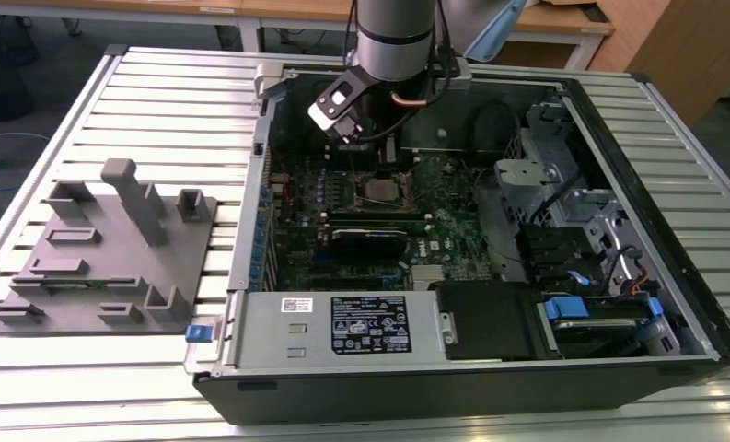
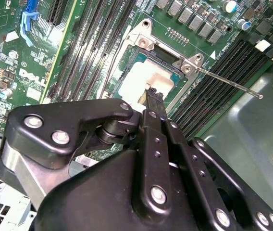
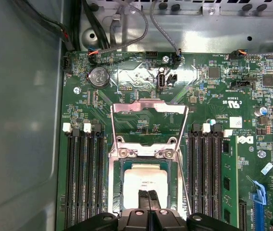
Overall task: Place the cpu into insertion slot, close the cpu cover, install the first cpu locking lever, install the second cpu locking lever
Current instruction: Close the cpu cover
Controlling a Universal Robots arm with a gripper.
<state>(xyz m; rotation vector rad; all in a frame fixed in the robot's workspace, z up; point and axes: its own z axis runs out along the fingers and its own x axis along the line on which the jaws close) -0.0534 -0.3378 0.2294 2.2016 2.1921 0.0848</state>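
1. The cpu (image 3: 146, 179) lies flat in the insertion slot (image 3: 113, 186), silver top up. Its edges run square with the socket rim, so placing looks done. Being square, it has no long axis to speak of.
2. The gripper (image 3: 148, 198) hangs over about the middle of the chip. Its two fingertips are pressed together with nothing visible between them. I cannot tell whether they touch the chip.
3. The cpu cover (image 3: 146, 104) is open. It is swung back from its hinge on the socket side towards the coin battery (image 3: 97, 76), and the board shows through its window. From the jaws it lies beyond the chip, on the hinge side of the socket.
4. A thin locking lever (image 2: 228, 83) sticks out free from a socket corner, unlatched, slanting over the memory slots (image 2: 208, 91).
5. Memory slots flank the socket on both sides. Cables and the metal wall of the computer case (image 1: 696, 304) lie beyond the cover. Part of the chip lies between the fingertips and the cover.
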